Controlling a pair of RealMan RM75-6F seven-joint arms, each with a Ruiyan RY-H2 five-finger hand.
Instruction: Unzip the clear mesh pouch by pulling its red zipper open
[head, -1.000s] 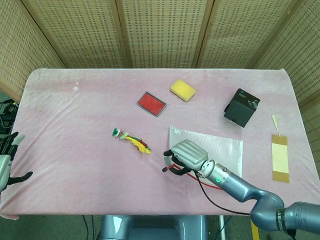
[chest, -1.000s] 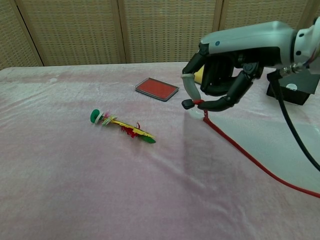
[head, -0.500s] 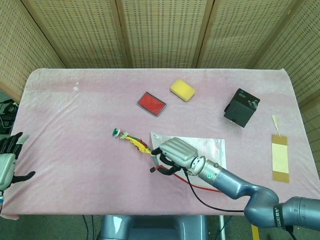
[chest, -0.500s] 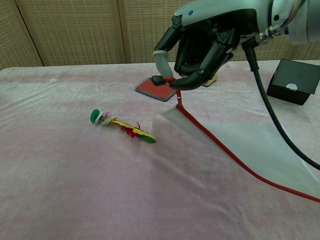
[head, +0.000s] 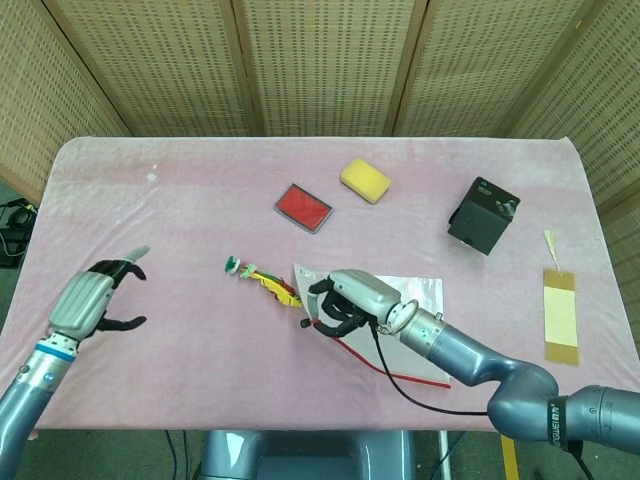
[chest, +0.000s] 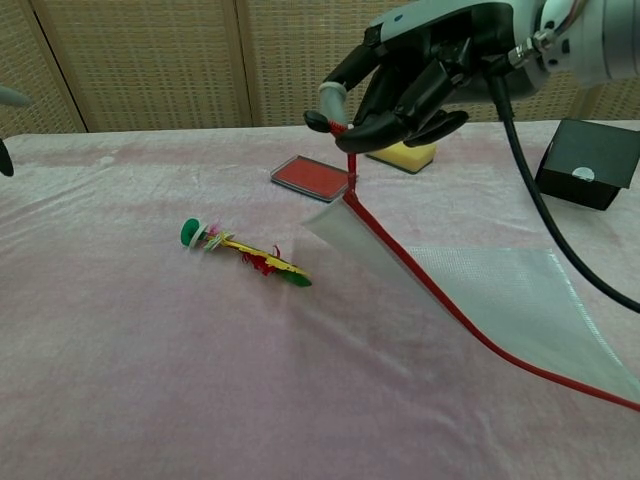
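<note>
Above the pink table (head: 180, 210), pouch corner lifted
Right hand (chest: 415, 75) pinching red zipper (chest: 440, 295) pull, hauled leftward; mesh pouch (chest: 500, 290) dragged along unopened; left hand (head: 95, 297) spread, newly moved inward.

No text, brand, number or sign is legible in either view. The pouch (head: 405, 300) shows a pale patch at its lifted corner in the head view, possibly a label; the print on it is too small to make out. The black box (head: 482, 214) carries a small light mark on its top face, seen in both views; it cannot be resolved as letters or a logo. The tan strip (head: 561, 320) at the table's right edge has a paler panel with no readable marks. The red tin (head: 303, 207) and yellow sponge (head: 365, 179) show plain faces.
</note>
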